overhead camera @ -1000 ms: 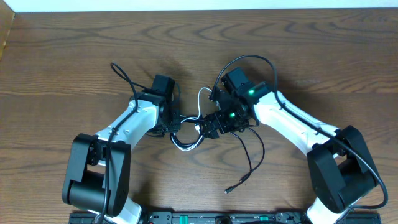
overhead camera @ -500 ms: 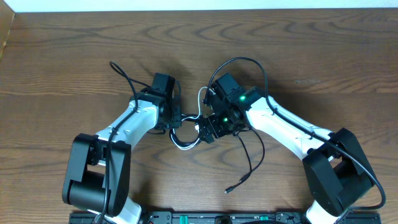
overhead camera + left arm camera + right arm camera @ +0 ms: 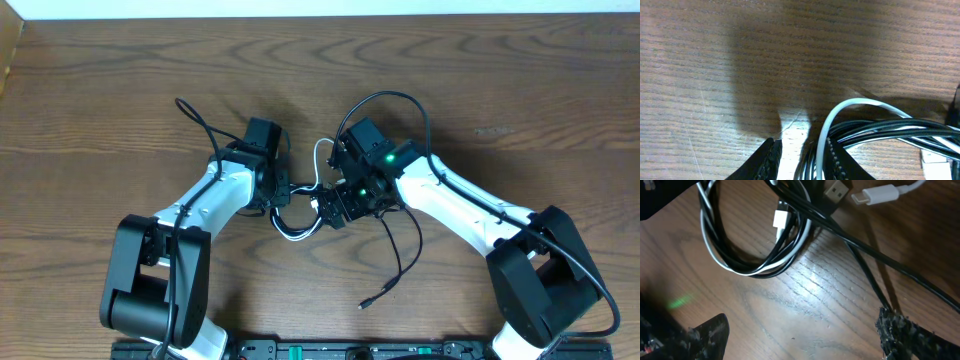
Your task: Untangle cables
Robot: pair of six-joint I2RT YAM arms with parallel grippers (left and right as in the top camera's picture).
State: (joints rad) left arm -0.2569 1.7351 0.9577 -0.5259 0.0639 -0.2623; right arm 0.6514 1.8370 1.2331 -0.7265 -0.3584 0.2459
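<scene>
The cables [image 3: 300, 228] lie as a small black-and-white loop between my two grippers. Low over the table, my left gripper [image 3: 277, 196] [image 3: 801, 150] has the bundle [image 3: 875, 127] between its narrowly open fingers. The strands rest against the right finger [image 3: 836, 161], and a strip of table shows beside the left one. My right gripper [image 3: 326, 208] [image 3: 800, 325] stands wide open over bare wood just short of the loop [image 3: 755, 267]. One black cable [image 3: 880, 260] crosses by its right finger [image 3: 905, 335]. A white plug [image 3: 875, 195] and a black plug [image 3: 837, 190] lie beyond.
A loose black cable [image 3: 405, 255] trails toward the front and ends in a plug [image 3: 368, 302]. A white strand [image 3: 320, 155] curves up behind the grippers. Thicker black wires [image 3: 195, 120] arch off both arms. The table is brown wood.
My right arm has turned slightly, and the trailing black cable moved a little. The left arm has moved slightly.
</scene>
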